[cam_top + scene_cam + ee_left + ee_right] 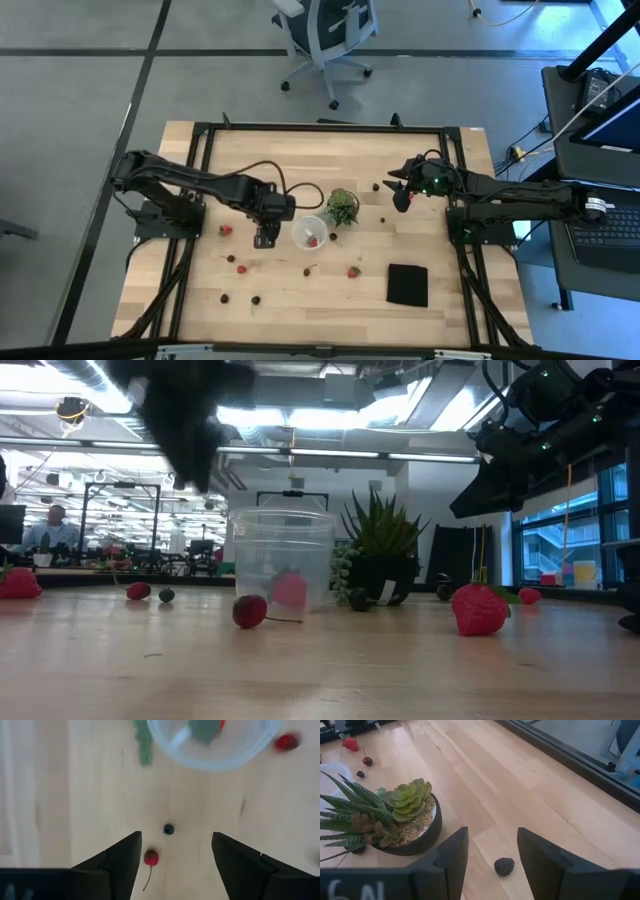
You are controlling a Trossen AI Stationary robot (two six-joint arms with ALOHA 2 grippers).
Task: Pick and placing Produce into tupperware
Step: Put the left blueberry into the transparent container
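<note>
Below left hand (175, 860), red cherry (151, 858), dark berry (169, 829)

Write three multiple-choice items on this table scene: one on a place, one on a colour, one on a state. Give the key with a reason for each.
1. Where does the black square lie?
A. Under the left arm
B. Inside the tupperware
C. On the table's right part, nearer the right arm

2. What colour is the piece of produce inside the tupperware?
A. Red
B. Yellow
C. Blue

3. How does the left hand stand?
A. Shut on the plant
B. Open, empty, above a red cherry
C. Shut on the tupperware

Key: 1 C, the high view shows it below the right arm. 2 A, it shows red through the clear wall. 3 B, its fingers stand apart over the cherry on the wood.
</note>
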